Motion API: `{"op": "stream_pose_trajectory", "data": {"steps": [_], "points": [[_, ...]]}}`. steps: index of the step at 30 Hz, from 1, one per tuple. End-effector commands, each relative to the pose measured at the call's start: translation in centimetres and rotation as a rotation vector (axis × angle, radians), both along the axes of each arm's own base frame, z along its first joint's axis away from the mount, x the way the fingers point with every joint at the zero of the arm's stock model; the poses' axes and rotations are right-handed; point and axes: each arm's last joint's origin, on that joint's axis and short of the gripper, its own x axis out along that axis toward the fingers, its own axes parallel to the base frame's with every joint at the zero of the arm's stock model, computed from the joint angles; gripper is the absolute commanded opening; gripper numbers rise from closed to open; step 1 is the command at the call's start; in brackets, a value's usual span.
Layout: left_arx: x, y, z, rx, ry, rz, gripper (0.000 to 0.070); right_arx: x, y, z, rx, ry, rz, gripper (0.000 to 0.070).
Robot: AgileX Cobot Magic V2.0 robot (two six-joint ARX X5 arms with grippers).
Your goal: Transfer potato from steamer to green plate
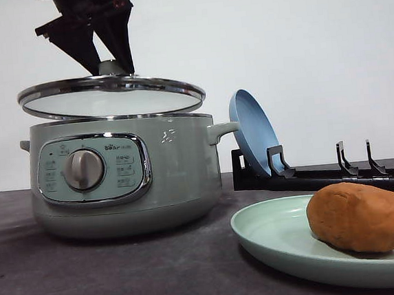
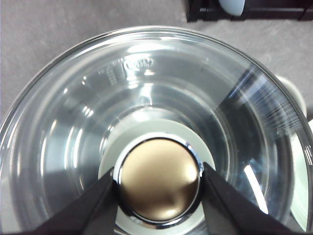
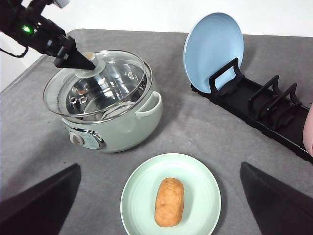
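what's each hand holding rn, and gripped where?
Left hand grips the glass lid by its knob, above the steamer. Right hand is open, holding nothing.

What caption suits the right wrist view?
Orange-brown potato resting on pale green plate; left gripper holding glass lid above sage-green steamer.

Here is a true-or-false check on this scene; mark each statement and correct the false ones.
1. The potato lies on the green plate. True.
2. The glass lid sits closed on the steamer. False: it is held above the rim.
3. The left gripper is shut on the lid's knob. True.
4. The blue plate lies flat on the table. False: it stands upright in the black rack.
5. The right gripper holds the potato. False: its fingers are spread open above it.
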Motion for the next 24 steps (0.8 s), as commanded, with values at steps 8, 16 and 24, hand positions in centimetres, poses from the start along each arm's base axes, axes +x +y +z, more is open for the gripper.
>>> {"op": "stream_pose_trajectory", "data": {"steps": [8, 16, 24], "points": [[-0.1, -0.2, 1.5, -0.035, -0.079, -0.011, 0.0003, -0.1, 0.0, 0.5, 0.001, -0.028, 0.009, 0.0659], [0.8, -0.6, 0.5, -0.025, -0.058, -0.011, 0.0003, 0.0, -0.1, 0.5, -0.008, -0.035, -0.014, 0.0659], [1.4, -1.1, -0.9, -0.007, -0.02, -0.016, 0.0003, 0.0, -0.1, 0.5, -0.014, -0.039, -0.012, 0.0659]]}}
